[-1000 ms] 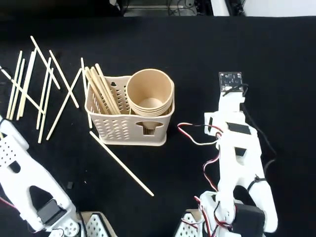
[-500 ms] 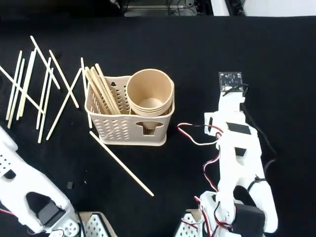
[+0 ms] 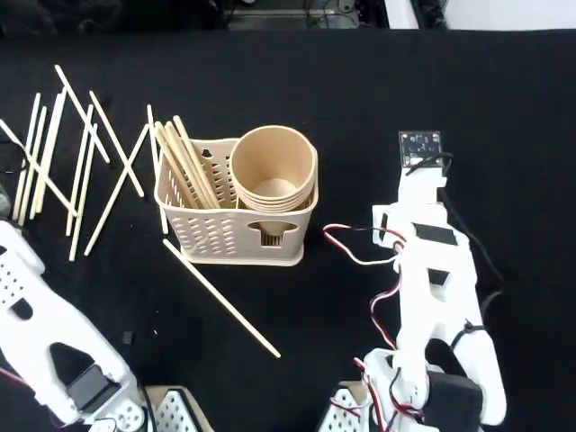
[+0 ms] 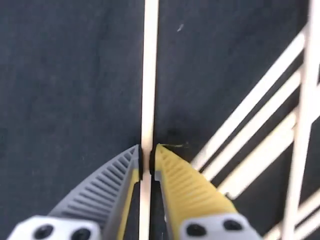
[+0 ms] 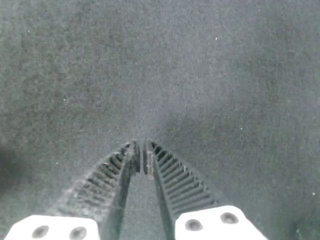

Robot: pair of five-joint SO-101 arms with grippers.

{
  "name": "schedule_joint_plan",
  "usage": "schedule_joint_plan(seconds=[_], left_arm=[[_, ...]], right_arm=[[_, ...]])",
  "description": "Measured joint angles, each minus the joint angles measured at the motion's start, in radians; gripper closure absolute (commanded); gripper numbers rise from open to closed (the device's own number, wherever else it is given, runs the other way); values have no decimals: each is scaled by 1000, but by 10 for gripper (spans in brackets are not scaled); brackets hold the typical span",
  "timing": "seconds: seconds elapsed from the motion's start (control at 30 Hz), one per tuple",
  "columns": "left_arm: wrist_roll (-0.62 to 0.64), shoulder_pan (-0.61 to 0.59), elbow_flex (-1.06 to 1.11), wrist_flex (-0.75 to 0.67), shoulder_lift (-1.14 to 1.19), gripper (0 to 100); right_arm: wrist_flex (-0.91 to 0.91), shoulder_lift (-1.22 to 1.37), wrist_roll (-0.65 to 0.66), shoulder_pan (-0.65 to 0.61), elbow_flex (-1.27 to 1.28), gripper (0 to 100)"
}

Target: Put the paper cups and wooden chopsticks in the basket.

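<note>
Left wrist view: the left pincer (image 4: 147,160) is clenched on one wooden chopstick (image 4: 149,75), among the loose chopsticks (image 3: 81,171) lying on the tabletop (image 3: 360,90) left of the basket (image 3: 216,238). The basket holds stacked paper cups (image 3: 274,166) and a bundle of chopsticks (image 3: 184,166). The right pincer (image 5: 142,157), right of the basket, is clenched on nothing.

Paper cups (image 3: 273,171) and chopsticks (image 3: 184,166) in basket (image 3: 229,238) — loose chopsticks (image 3: 116,142) to its left.

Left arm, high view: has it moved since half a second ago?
Yes. The left arm, its gripper shut on a chopstick, has moved down to the tabletop, judged against the basket, which stayed put.
</note>
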Motion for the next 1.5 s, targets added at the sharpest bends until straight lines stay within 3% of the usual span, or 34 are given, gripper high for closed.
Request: schedule_joint_plan(seconds=[0.13,0.27,0.5,0.73,0.97,1.17,1.5], left_arm=[[21,-2,-189,158,20,972],[23,18,-299,189,-6,972],[100,80,-299,195,-350,971],[255,216,-86,198,-867,971],[305,489,282,172,-1353,971],[319,727,678,-66,-1662,972],[319,896,1689,-895,-2136,972]], right_arm=[[0,0,0,0,0,963],[0,0,0,0,0,963],[0,0,0,-5,0,963],[0,0,0,-5,0,963],[0,0,0,-5,0,963],[0,0,0,-5,0,963],[0,0,0,-5,0,963]])
